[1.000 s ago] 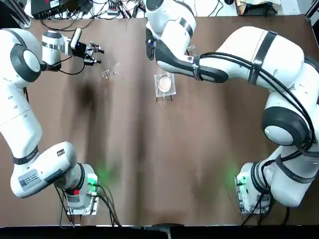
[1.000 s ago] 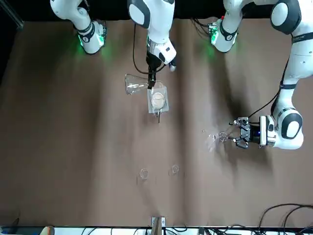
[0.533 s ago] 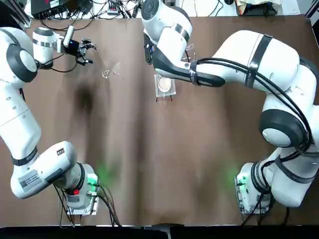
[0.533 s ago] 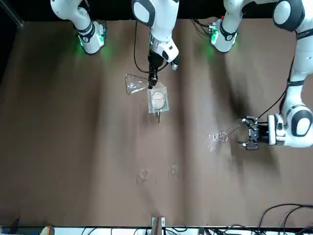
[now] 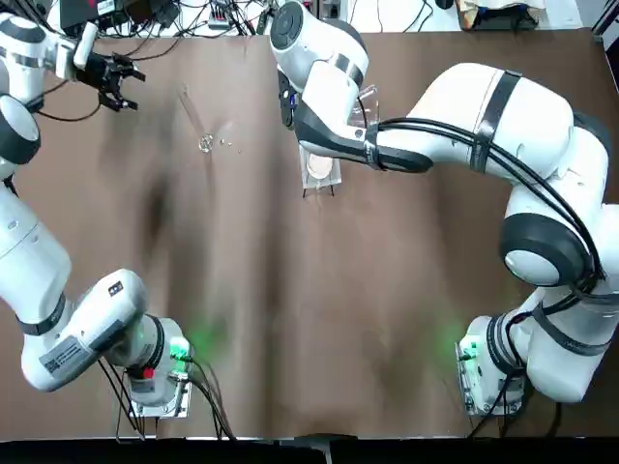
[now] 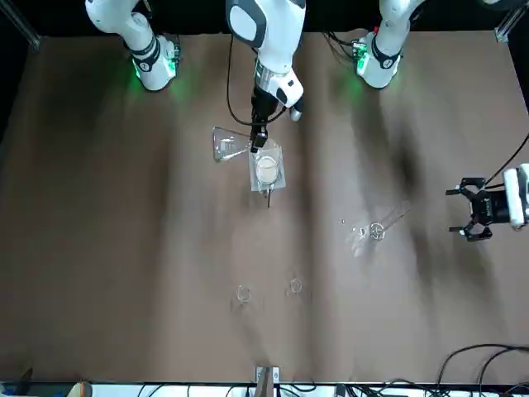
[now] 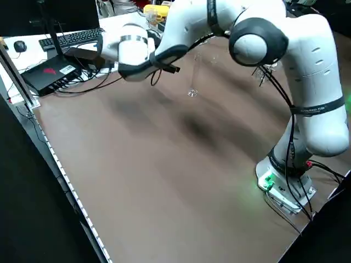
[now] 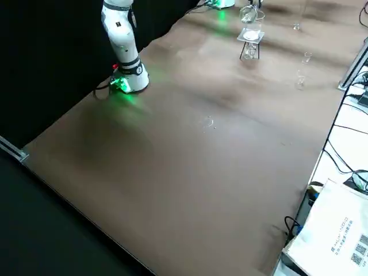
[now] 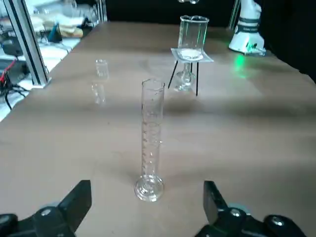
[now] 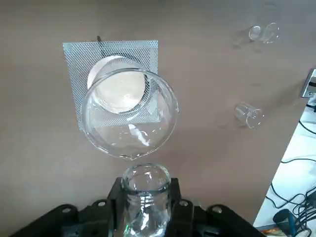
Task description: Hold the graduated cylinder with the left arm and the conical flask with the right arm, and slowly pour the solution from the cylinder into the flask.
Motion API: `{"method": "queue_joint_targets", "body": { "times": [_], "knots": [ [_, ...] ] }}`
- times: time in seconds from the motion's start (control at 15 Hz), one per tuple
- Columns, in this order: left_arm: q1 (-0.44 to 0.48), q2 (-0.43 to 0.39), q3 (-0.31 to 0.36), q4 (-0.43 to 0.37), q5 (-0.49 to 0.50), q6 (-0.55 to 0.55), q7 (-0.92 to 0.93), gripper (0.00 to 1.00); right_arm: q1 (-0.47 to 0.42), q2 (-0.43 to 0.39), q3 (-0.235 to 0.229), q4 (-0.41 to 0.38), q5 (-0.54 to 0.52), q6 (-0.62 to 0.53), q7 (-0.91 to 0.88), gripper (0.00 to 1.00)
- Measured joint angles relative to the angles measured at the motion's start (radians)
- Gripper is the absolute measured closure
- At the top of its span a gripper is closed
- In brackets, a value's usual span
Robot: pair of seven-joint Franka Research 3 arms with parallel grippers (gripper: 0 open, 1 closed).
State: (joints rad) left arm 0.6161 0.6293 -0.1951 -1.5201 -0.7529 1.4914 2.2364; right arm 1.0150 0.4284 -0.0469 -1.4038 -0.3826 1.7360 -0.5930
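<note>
The right hand (image 10: 145, 217) grips the flask (image 10: 129, 111) by its neck, ready for pouring; the left hand (image 9: 148, 207), wide open and empty, faces the cylinder (image 9: 151, 138).

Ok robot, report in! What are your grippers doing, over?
Left gripper open, empty, short of the graduated cylinder, which stands upright on the table. Right gripper shut on the conical flask, above the meshed stand. Nothing in the way.

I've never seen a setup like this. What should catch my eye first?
Two big white arms reach over a brown table. The right gripper is shut on a small glass flask, lifted beside a glass beaker on a mesh stand. The left gripper, open, hangs off to the side, apart from a tall thin cylinder standing alone.
</note>
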Motion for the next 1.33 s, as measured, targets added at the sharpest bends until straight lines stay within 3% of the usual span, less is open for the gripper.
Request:
{"method": "queue_joint_targets", "body": {
  "times": [0.27,0.73,1.07,1.33],
  "knots": [
    [-0.031,-0.104,-0.008,0.000,0.071,0.003,-0.199,0.00,0.005,0.001,0.000,0.000,-0.013,-0.003,0.000,0.61],
    [-0.177,-0.243,-0.012,0.000,0.189,0.105,-0.590,0.00,0.015,0.015,0.000,0.001,-0.036,-0.004,0.000,0.61],
    [-0.271,-0.265,-0.018,0.000,0.309,0.143,-0.905,0.00,0.016,0.019,0.000,0.005,-0.038,-0.004,0.000,0.61],
    [-0.293,-0.296,-0.062,0.000,0.448,0.150,-1.195,0.00,0.016,0.020,0.000,0.006,-0.038,-0.004,0.000,0.61]
  ]
}}
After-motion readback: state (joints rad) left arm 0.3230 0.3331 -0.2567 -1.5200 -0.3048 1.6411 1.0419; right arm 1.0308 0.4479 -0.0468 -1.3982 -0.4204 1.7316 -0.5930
